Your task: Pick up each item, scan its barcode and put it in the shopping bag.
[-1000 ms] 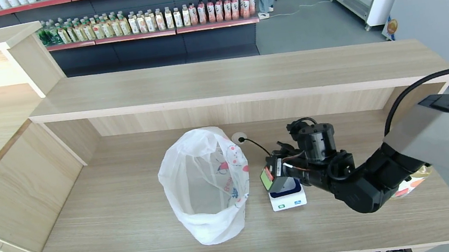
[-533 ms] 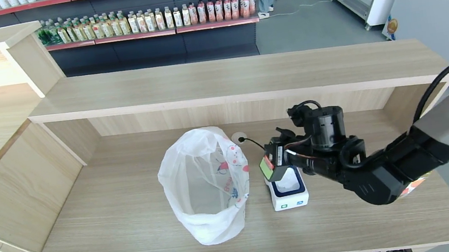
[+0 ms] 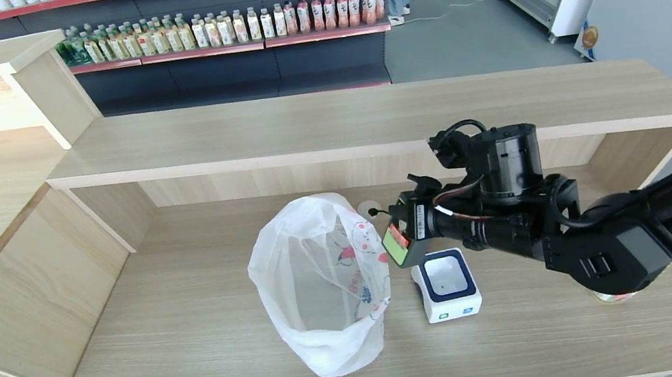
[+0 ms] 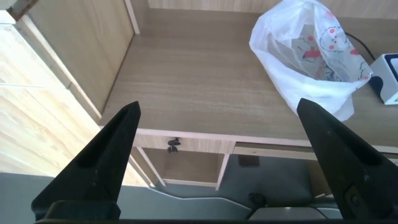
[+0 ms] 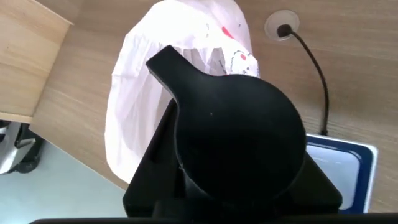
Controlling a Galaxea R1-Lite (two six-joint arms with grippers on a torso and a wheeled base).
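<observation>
My right gripper (image 3: 416,234) is shut on a small dark item (image 3: 398,244) with a green and red face and a white barcode strip. It hangs above the counter, between the white shopping bag (image 3: 323,282) and the white and blue scanner (image 3: 447,283), close to the bag's rim. In the right wrist view the dark item (image 5: 236,143) covers the centre, with the bag (image 5: 143,93) behind it and the scanner (image 5: 348,177) at the edge. My left gripper (image 4: 219,109) is open and holds nothing, off the counter's front edge, far from the bag (image 4: 311,56).
A black cable (image 3: 372,212) runs from a hole in the counter to the scanner. The base of another item (image 3: 614,296) peeks from under my right arm. A raised wooden ledge (image 3: 365,118) borders the back and a side wall (image 3: 40,282) the left.
The head camera has shifted slightly. My right gripper has risen with the item, from just over the scanner window up and toward the bag's rim.
</observation>
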